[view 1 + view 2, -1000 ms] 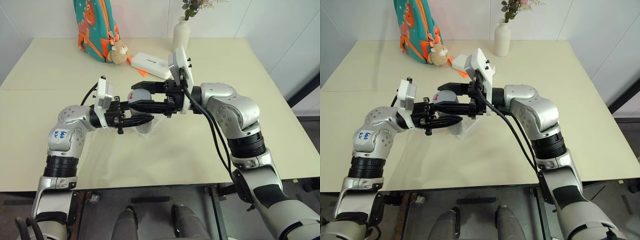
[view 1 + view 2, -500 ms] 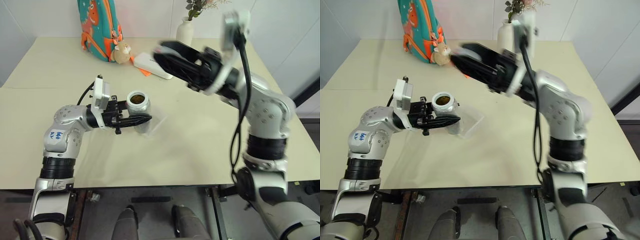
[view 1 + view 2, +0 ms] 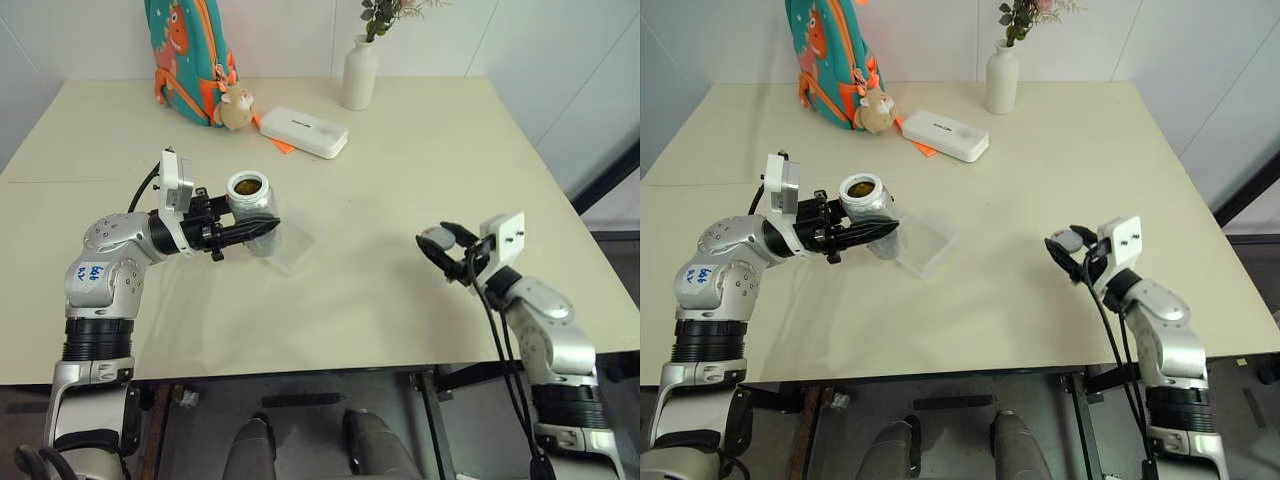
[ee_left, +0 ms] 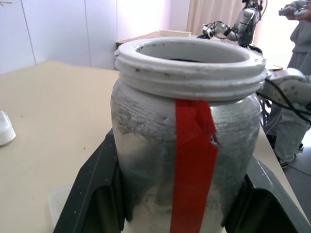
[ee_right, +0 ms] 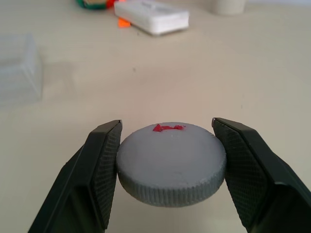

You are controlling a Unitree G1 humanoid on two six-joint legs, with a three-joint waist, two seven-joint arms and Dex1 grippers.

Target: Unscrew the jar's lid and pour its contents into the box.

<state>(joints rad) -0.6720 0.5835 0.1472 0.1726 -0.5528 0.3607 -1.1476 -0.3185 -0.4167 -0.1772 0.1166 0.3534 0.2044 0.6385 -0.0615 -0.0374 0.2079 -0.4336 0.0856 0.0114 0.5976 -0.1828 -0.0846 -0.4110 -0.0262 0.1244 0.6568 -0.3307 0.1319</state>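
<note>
While the right gripper (image 3: pixel 446 243) is holding the lid (image 5: pixel 171 162) near the table's (image 3: pixel 420 130) right edge, the left gripper (image 3: pixel 250 231) is clamping the open jar (image 3: pixel 252 208) upright, just left of the box (image 3: pixel 296 244).

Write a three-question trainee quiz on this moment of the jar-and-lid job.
1. True or false: the lid is screwed onto the jar.
2. What does the left claw hold?
A. the white vase
B. the jar
C. the white case
3. Fill in: the clear box lies on the table right beside the ____.

Key
1. False. The jar's mouth is open, with brown contents showing, and the right claw grips the lid far off to the right.
2. B
3. jar
</note>
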